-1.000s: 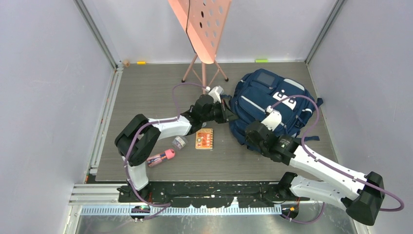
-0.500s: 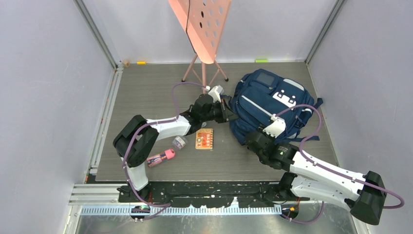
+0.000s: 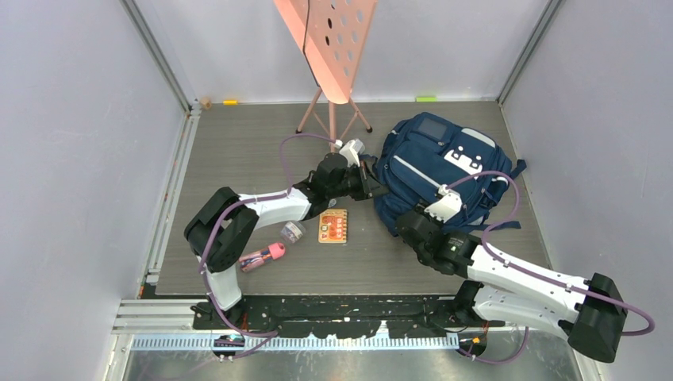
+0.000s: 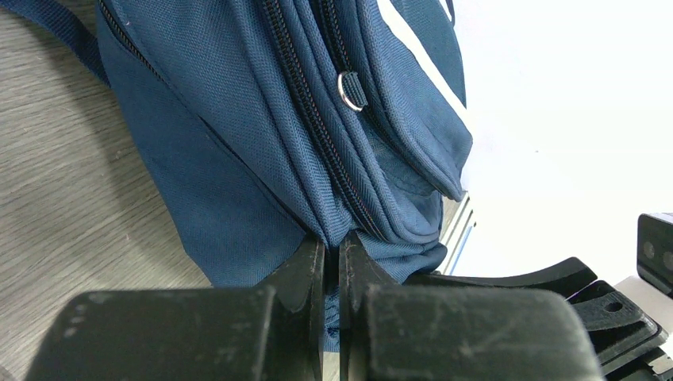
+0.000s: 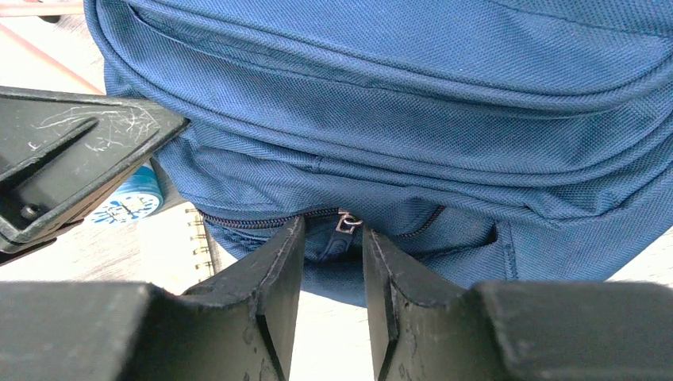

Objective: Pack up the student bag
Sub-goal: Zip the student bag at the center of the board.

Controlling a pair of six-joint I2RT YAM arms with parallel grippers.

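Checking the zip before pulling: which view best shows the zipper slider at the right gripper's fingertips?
Right wrist: the zipper slider sits close up, in the gap at the right gripper's tips, on the student bag. Top external shows the whole bag, but the arm hides the slider. Left wrist shows another side of it.

Looks like a robotics lab test cell rather than a home or shop. Closed in by plain pale walls (image 3: 71,159) framed with aluminium posts (image 3: 156,51). Floored by a grey wood-grain tabletop (image 3: 238,143), with a black mounting rail (image 3: 341,305) at the near edge carrying the left arm (image 3: 274,206) and right arm (image 3: 524,274), both trailing purple cables (image 3: 301,136).
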